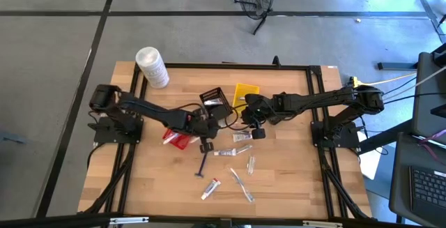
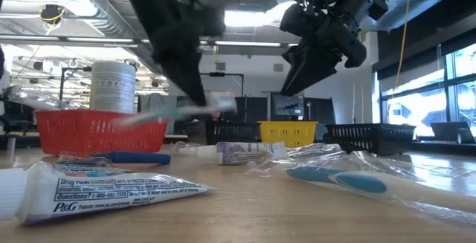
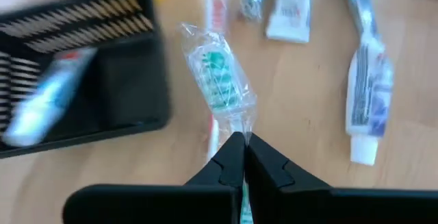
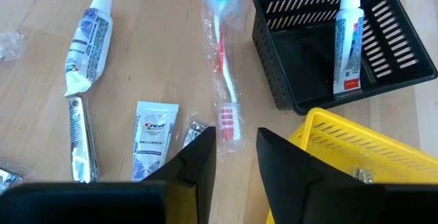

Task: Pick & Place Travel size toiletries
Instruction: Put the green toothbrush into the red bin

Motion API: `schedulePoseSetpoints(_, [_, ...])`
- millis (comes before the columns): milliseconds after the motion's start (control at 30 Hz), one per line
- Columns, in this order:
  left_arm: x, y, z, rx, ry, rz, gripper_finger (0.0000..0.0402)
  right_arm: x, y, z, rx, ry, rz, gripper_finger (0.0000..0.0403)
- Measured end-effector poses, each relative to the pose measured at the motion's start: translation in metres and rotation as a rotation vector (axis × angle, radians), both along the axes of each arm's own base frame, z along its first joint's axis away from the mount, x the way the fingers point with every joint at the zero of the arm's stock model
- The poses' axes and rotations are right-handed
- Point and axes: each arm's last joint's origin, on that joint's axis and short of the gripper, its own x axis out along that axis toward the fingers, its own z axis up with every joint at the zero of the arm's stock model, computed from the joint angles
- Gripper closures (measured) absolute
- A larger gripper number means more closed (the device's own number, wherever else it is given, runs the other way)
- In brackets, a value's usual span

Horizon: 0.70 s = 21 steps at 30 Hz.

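My left gripper (image 1: 206,144) (image 3: 241,148) is shut on a clear-wrapped toothbrush with green bristles (image 3: 217,79) and holds it above the table centre, near the black basket (image 3: 82,80). A white tube (image 4: 348,39) lies in that basket. My right gripper (image 1: 256,132) (image 4: 236,152) is open and empty, hovering above a wrapped red toothbrush (image 4: 226,87) that lies flat on the table. Small white tubes (image 1: 224,152) (image 1: 211,188), a silvery sachet (image 1: 251,163), thin white sticks (image 1: 242,186) and a dark stick (image 1: 201,164) lie flat on the wood nearer the front edge. My left gripper pinches the wrapped toothbrush between its two fingers just behind the bristle head, on the wrapper and neck (image 3: 239,129). The head points away past the fingertips, and the handle runs back between the fingers. In the low view the toothbrush (image 2: 186,109) is lifted clear of the table.
A red basket (image 1: 178,139) sits left of my left gripper. A yellow basket (image 1: 245,92) and the black basket (image 1: 214,101) sit behind the grippers. A large white tub (image 1: 152,66) stands at the far left. A white tube (image 2: 111,187) lies close to the front edge.
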Motion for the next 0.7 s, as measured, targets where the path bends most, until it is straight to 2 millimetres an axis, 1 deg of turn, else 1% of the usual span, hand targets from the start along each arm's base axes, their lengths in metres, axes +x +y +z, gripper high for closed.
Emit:
schedulePoseSetpoints(167, [-0.023, -0.01, 0.031, 0.076, -0.076, 0.097, 0.0399, 0.0, 0.0, 0.0, 0.014, -0.001, -0.017, 0.0307])
schedulePoseSetpoints(300, [-0.043, -0.015, 0.045, 0.145, -0.092, 0.195, 0.0399, 0.0, 0.0, 0.0, 0.014, 0.0, -0.016, 0.0314])
schedulePoseSetpoints(400, [-0.054, -0.018, 0.05, 0.178, -0.09, 0.247, 0.0399, 0.0, 0.0, 0.0, 0.014, 0.0, -0.017, 0.0319])
schedulePoseSetpoints(467, [-0.06, -0.018, 0.05, 0.157, -0.058, 0.264, 0.0399, 0.0, 0.0, 0.0, 0.014, 0.0, -0.017, 0.0321])
schedulePoseSetpoints(600, [-0.067, -0.017, 0.045, -0.003, 0.055, 0.297, 0.0399, 0.0, 0.0, 0.0, 0.014, 0.0, -0.017, 0.0326])
schedulePoseSetpoints(700, [-0.069, -0.014, 0.038, -0.083, 0.143, 0.341, 0.0399, 0.0, 0.0, 0.0, 0.014, 0.0, -0.017, 0.0328])
